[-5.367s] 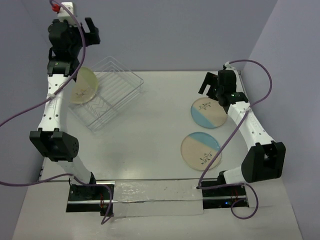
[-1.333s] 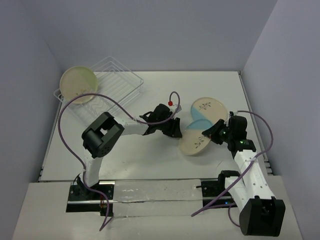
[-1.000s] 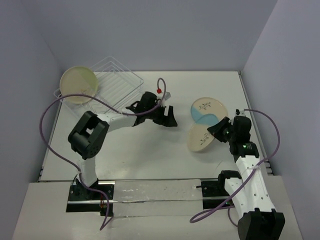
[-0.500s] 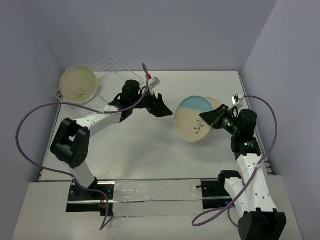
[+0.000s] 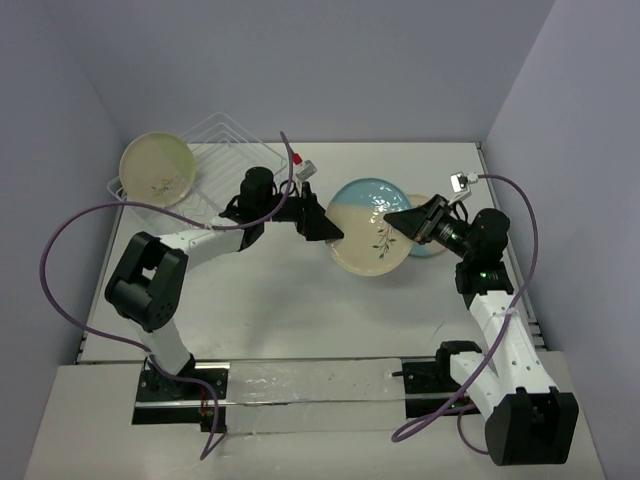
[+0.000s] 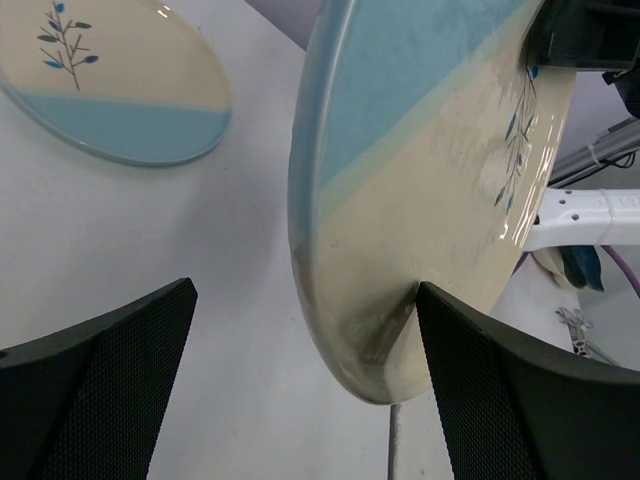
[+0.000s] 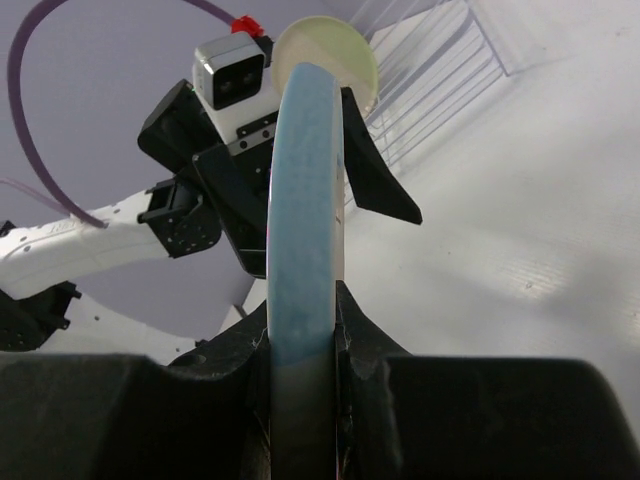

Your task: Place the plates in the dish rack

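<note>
Both arms reach inward — left gripper (image 5: pixel 323 221) spread wide, right gripper (image 5: pixel 396 221) clamped on a plate (image 5: pixel 358 242).

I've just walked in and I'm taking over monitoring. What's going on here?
It looks like a plate handover in mid-air. The right gripper is shut on a half-blue plate, holding it on edge above the table. The left gripper is open, with its fingers on either side of the opposite rim. The cream plate stands in the dish rack. A second half-blue plate lies flat on the table.
</note>
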Controlling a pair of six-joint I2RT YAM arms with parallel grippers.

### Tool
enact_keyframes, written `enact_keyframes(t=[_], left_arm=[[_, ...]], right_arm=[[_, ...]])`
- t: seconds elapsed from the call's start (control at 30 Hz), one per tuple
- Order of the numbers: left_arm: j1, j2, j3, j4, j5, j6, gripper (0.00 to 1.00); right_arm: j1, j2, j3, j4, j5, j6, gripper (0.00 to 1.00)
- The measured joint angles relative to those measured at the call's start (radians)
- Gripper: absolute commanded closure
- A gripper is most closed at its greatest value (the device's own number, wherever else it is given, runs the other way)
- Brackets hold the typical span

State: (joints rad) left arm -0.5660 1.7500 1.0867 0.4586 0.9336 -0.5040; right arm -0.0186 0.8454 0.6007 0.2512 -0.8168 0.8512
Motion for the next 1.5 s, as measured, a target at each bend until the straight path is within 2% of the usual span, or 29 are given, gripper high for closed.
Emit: enact_keyframes(t=[0.07, 0.13, 0.23, 0.27, 0.37, 0.43, 0.5, 0.57, 0.6, 0.63, 0.7, 0.73, 0.8, 0.9, 1.0, 1.13, 1.23, 1.5], left_arm=[[-0.004, 0.005, -0.004, 0.019, 0.011, -0.011, 0.01], [-0.009, 0.005, -0.006, 0.037, 0.021, -0.019, 0.08], [-0.015, 0.005, -0.018, 0.091, 0.044, -0.056, 0.44], [-0.016, 0.005, -0.023, 0.111, 0.051, -0.071, 0.51], [-0.013, 0.004, -0.041, 0.16, 0.084, -0.147, 0.66], [0.001, 0.004, -0.052, 0.18, 0.114, -0.209, 0.87], [0.012, 0.004, -0.056, 0.203, 0.16, -0.255, 1.0], [0.021, 0.0, -0.058, 0.23, 0.2, -0.281, 1.0], [0.022, -0.002, -0.058, 0.242, 0.211, -0.285, 1.0], [0.023, -0.003, -0.058, 0.249, 0.215, -0.285, 1.0], [0.023, -0.003, -0.058, 0.251, 0.212, -0.285, 1.0], [0.023, -0.003, -0.059, 0.25, 0.207, -0.282, 1.0], [0.02, -0.005, -0.06, 0.254, 0.189, -0.271, 1.0], [0.013, -0.01, -0.06, 0.256, 0.126, -0.249, 1.0], [0.019, -0.012, -0.062, 0.242, 0.076, -0.228, 1.0], [0.05, -0.05, -0.062, 0.147, -0.019, -0.143, 1.0], [0.071, -0.112, -0.051, 0.004, -0.121, -0.045, 1.0], [0.077, -0.148, 0.197, -0.247, -0.341, 0.177, 1.0]], right_arm=[[0.007, 0.01, -0.005, 0.033, -0.006, 0.013, 1.0], [0.019, 0.025, -0.008, 0.062, -0.006, 0.027, 1.0], [0.046, 0.052, -0.013, 0.092, -0.005, 0.031, 1.0], [0.054, 0.061, -0.014, 0.098, -0.003, 0.029, 1.0], [0.058, 0.093, -0.028, 0.137, -0.018, 0.001, 1.0], [0.059, 0.112, -0.043, 0.185, -0.035, -0.023, 1.0], [0.053, 0.133, -0.05, 0.222, -0.054, -0.036, 1.0], [0.049, 0.15, -0.052, 0.255, -0.078, -0.027, 1.0], [0.049, 0.155, -0.052, 0.268, -0.085, -0.022, 0.96], [0.049, 0.158, -0.052, 0.274, -0.088, -0.021, 0.9], [0.049, 0.158, -0.05, 0.267, -0.086, -0.031, 0.65], [0.049, 0.158, -0.047, 0.255, -0.08, -0.042, 0.58], [0.05, 0.158, -0.033, 0.198, -0.036, -0.078, 0.39], [0.054, 0.152, -0.01, 0.092, 0.07, -0.123, 0.28], [0.058, 0.117, 0.003, 0.009, 0.161, -0.166, 0.2], [0.058, 0.02, 0.004, -0.083, 0.276, -0.209, 0.19], [0.058, -0.057, 0.004, -0.142, 0.376, -0.225, 0.18], [0.058, -0.151, 0.003, -0.226, 0.521, -0.246, 0.18]])
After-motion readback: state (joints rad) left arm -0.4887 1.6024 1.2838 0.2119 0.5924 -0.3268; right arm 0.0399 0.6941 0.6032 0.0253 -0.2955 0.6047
